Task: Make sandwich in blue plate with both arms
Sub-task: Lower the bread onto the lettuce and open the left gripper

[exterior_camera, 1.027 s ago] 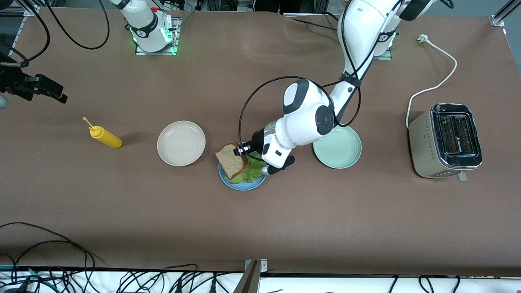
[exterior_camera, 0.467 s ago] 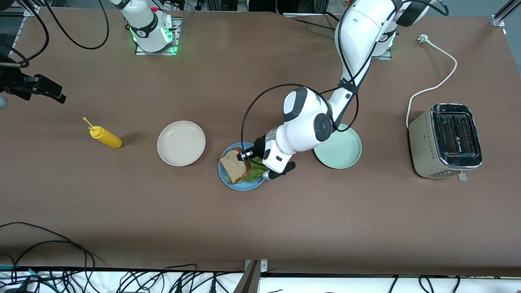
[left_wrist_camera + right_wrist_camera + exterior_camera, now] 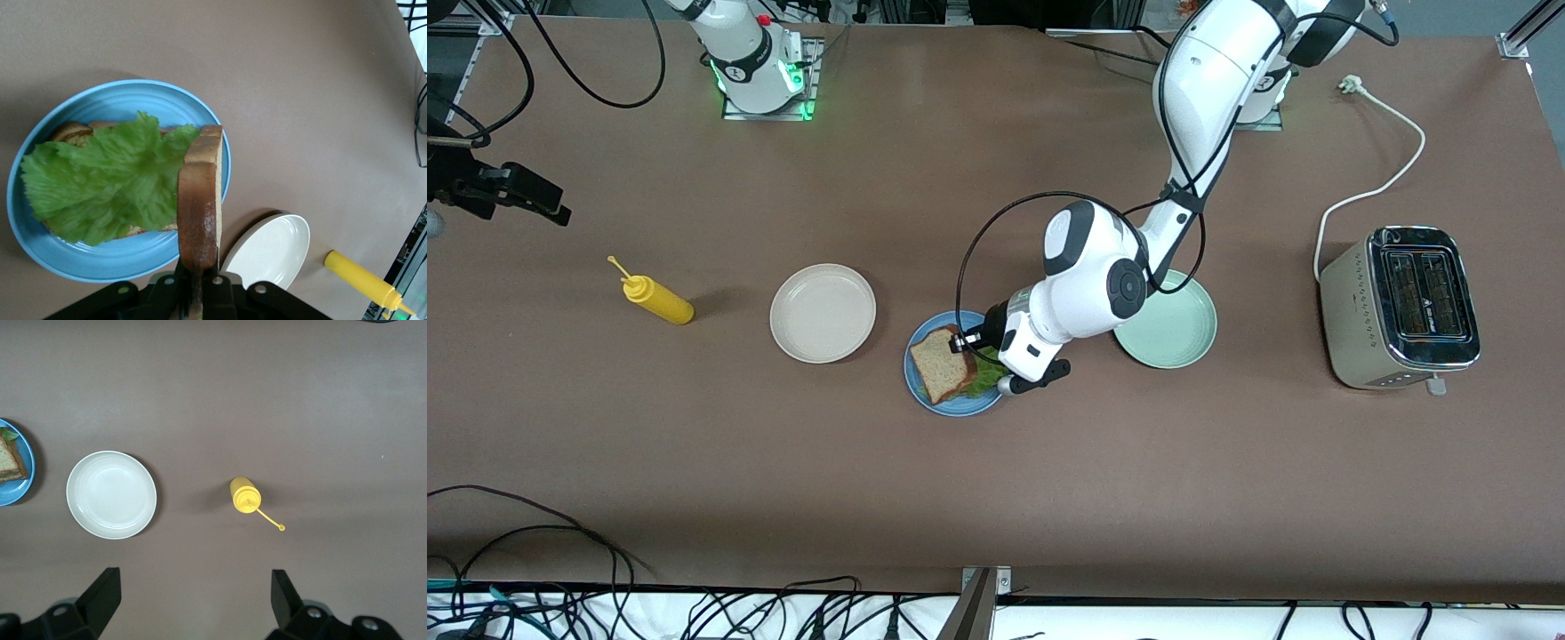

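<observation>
The blue plate (image 3: 930,396) sits mid-table with a ruffled green lettuce leaf (image 3: 986,379) spread on a bread slice (image 3: 73,131) that only peeks out at the leaf's edge. My left gripper (image 3: 963,342) is shut on the crust of a second bread slice (image 3: 941,363) and holds it tilted just over the plate. In the left wrist view this slice (image 3: 198,207) stands edge-on in the gripper (image 3: 198,275) beside the lettuce (image 3: 107,180), above the plate (image 3: 100,261). I cannot tell if it touches the leaf. My right gripper (image 3: 193,577) hangs open and waits high over the table.
A beige plate (image 3: 823,313) and a yellow squeeze bottle (image 3: 658,300) lie toward the right arm's end. A mint-green plate (image 3: 1178,333) sits beside the blue plate toward the left arm's end, partly under the left arm. A toaster (image 3: 1400,307) with its white cord (image 3: 1369,191) stands farther along.
The left gripper has come down with the bread slice and shifted it over the middle of the blue plate and lettuce. The right arm has barely moved.
</observation>
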